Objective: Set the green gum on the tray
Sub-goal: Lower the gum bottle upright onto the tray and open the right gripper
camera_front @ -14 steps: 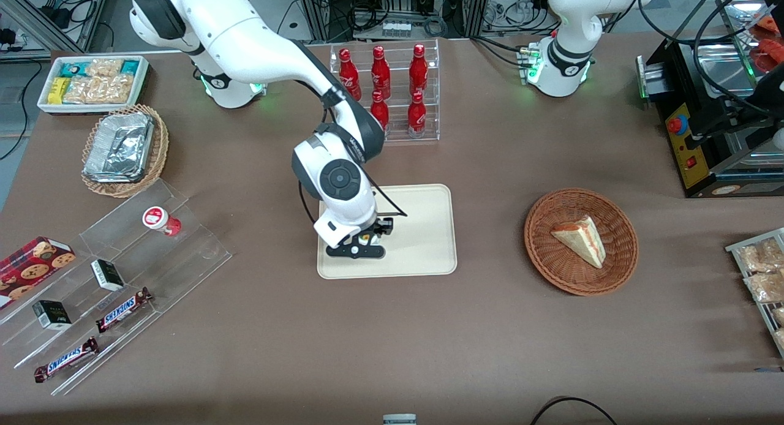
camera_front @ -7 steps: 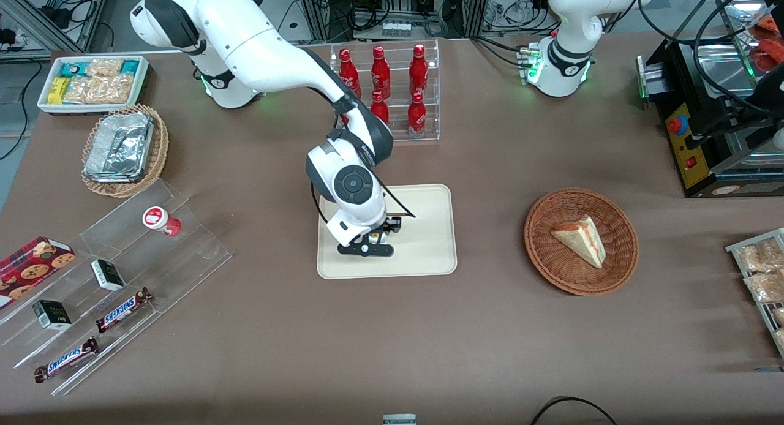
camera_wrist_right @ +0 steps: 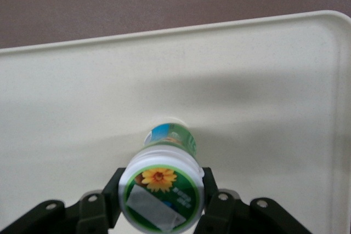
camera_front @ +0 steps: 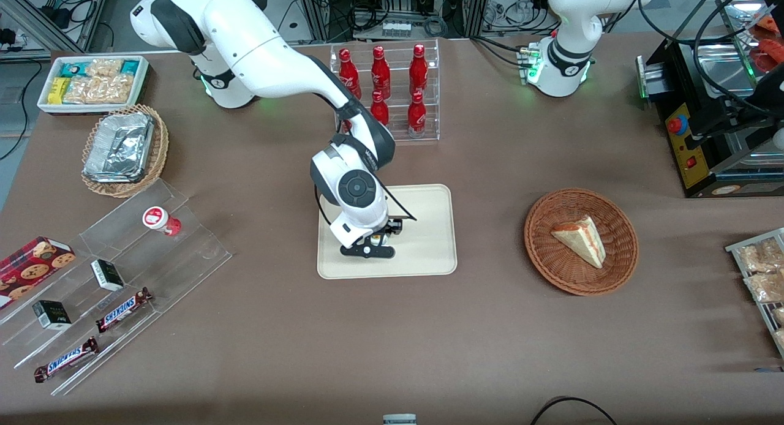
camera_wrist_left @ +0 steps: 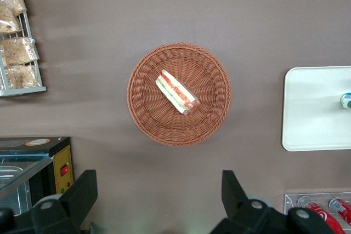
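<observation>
Your hand (camera_wrist_right: 160,204) is pinching the green gum (camera_wrist_right: 162,187) by its sides, right over the tray (camera_wrist_right: 263,97). The bottle stands straight up, lid on top, bottom at the tray floor. You only need to let go.

Six red cola bottles (camera_front: 381,76) are counted in the clear rack; two Snickers bars (camera_front: 122,308) and two small dark boxes (camera_front: 108,275) on the acrylic steps; one red-lidded gum bottle (camera_front: 160,220); one green-labelled gum bottle (camera_wrist_right: 164,187); one cream rectangular tray (camera_front: 429,241); two round wicker baskets (camera_front: 580,241); one sandwich wedge (camera_front: 580,238).
</observation>
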### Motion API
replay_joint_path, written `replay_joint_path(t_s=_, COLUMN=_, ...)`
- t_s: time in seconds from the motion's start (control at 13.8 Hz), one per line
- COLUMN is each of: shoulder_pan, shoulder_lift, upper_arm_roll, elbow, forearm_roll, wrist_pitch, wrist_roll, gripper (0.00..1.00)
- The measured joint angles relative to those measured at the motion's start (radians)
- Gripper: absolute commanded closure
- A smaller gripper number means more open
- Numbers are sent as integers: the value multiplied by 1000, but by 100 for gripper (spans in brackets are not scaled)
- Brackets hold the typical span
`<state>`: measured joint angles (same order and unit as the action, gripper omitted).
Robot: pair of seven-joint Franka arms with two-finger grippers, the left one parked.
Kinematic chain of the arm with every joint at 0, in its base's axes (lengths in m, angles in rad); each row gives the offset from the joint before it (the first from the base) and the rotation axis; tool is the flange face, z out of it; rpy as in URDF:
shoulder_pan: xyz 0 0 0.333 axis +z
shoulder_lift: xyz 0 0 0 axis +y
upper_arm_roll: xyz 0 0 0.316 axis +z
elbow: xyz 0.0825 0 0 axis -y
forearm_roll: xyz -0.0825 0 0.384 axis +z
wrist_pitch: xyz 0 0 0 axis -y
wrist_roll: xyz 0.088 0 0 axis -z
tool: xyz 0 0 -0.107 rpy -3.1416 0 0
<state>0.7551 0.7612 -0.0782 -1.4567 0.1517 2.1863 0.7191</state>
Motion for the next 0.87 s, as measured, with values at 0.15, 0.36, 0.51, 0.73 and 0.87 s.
replay_joint_path(t_s=0.15, shoulder_pan=1, shoulder_lift=3, upper_arm_roll=0, elbow=0, forearm_roll=0, wrist_pitch=5, wrist_roll=-1, gripper=0)
replay_joint_path(t_s=0.36, shoulder_pan=5, shoulder_lift=7, upper_arm_roll=0, elbow=0, forearm_roll=0, wrist_pitch=11, wrist_roll=-2, gripper=0)
replay_joint_path(t_s=0.51, shoulder_pan=5, shoulder_lift=7, upper_arm_roll=0, elbow=0, forearm_roll=0, wrist_pitch=15, wrist_roll=-4, gripper=0)
replay_joint_path(t_s=0.73, shoulder_pan=6, shoulder_lift=3, upper_arm_roll=0, elbow=4, forearm_roll=0, wrist_pitch=17, wrist_roll=-22, gripper=0)
replay_joint_path(t_s=0.87, shoulder_pan=5, shoulder_lift=-6, upper_arm_roll=-2, elbow=9, forearm_roll=0, wrist_pitch=5, wrist_roll=-56, gripper=0)
